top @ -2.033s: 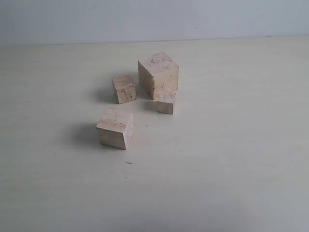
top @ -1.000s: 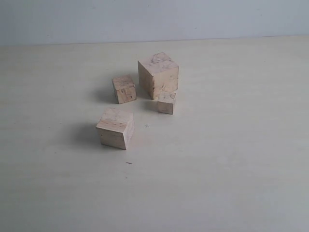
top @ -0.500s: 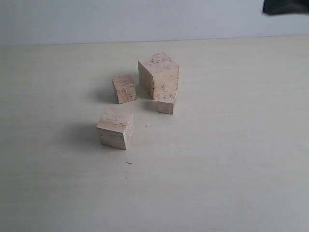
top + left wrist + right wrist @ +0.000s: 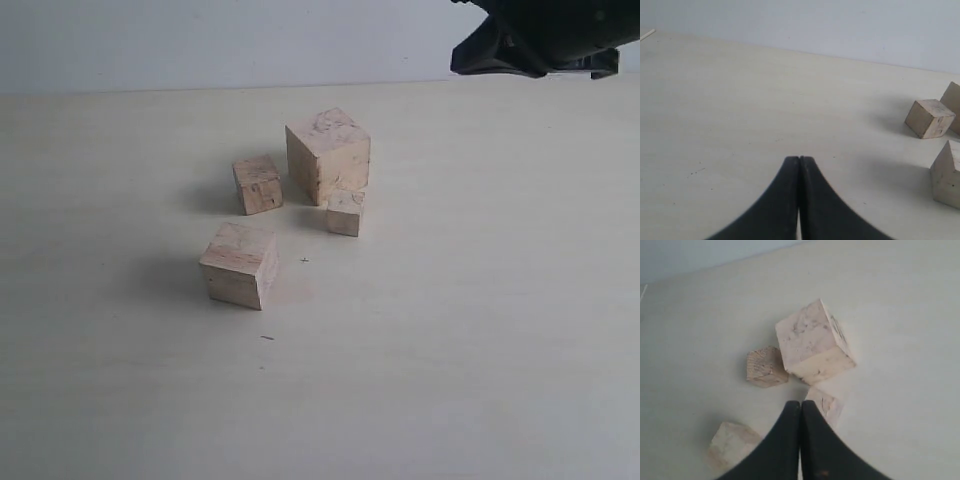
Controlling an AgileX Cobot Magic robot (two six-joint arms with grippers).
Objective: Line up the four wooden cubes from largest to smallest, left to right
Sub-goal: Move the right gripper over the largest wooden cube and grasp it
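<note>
Four wooden cubes sit in a loose cluster on the table. The largest cube (image 4: pixel 328 155) (image 4: pixel 815 342), with a mottled top, is at the back. The smallest cube (image 4: pixel 344 213) (image 4: pixel 826 404) touches its front. The darker third cube (image 4: pixel 258 184) (image 4: pixel 766 367) (image 4: pixel 930 118) stands to its left. The second-largest cube (image 4: pixel 239 265) (image 4: pixel 732 445) (image 4: pixel 947 175) lies nearer the front. My right gripper (image 4: pixel 801 403) is shut and empty, high above the cluster; its arm (image 4: pixel 540 40) shows at the top right. My left gripper (image 4: pixel 799 159) is shut and empty, well left of the cubes.
The pale table (image 4: pixel 450 330) meets a light wall (image 4: pixel 200 40) at the back. A tiny dark mark (image 4: pixel 304 260) lies on the table between the cubes, and another speck (image 4: pixel 267 337) in front of the second-largest cube.
The right arm has come into the exterior view at the top right and moved further left and down. The cubes have not moved.
</note>
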